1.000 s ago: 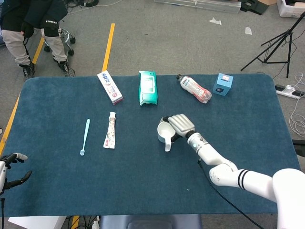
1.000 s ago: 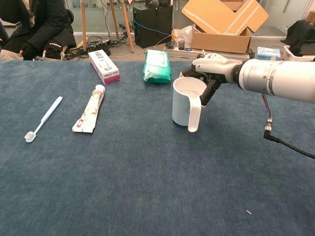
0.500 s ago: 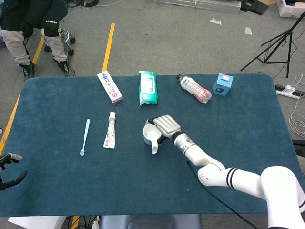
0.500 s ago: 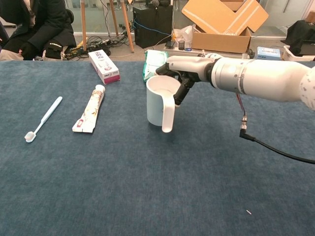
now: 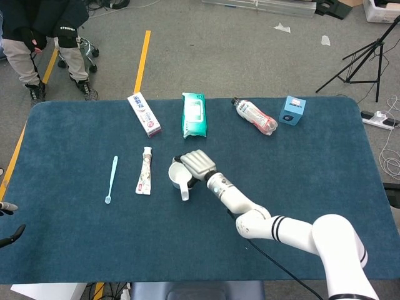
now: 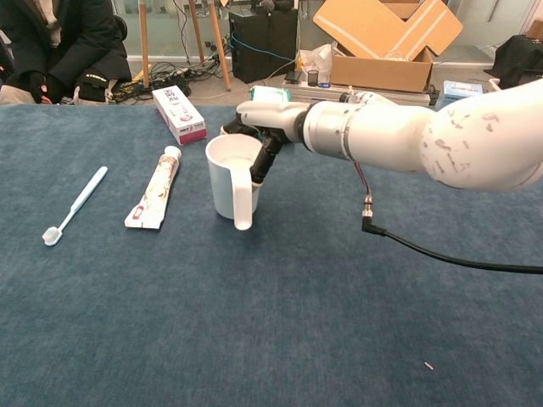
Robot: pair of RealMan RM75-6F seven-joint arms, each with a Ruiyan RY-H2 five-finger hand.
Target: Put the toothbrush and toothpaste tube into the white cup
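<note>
a: where does the white plastic cup with a side handle (image 6: 232, 177) stand, and what holds it?

b: upright on the dark blue carpeted surface (image 5: 300, 156), just to the right of the white printed toothpaste tube (image 5: 144, 170). the right hand (image 5: 195, 164) grips its body from the right, fingers curled around the outside; the handle points toward the robot.

a: what has just changed?

b: over the last second the cup has travelled leftward with the right hand, from well apart from the tube to just beside it. the tube and the pale blue toothbrush (image 5: 110, 179), which lies left of the tube, have not moved.

a: and the left hand (image 5: 7, 222)?

b: only its fingertips show at the surface's left edge, well away from the cup; they look spread and hold nothing.

a: meaning for the task?

b: the cup now seems placed within reach of both items. neither is inside yet, so picking up likely comes next.

a: other things beyond the cup?

b: a white-and-pink carton (image 5: 144, 114), a green wipes pack (image 5: 193, 115), a lying bottle (image 5: 254, 116), a small blue box (image 5: 292, 110).
</note>
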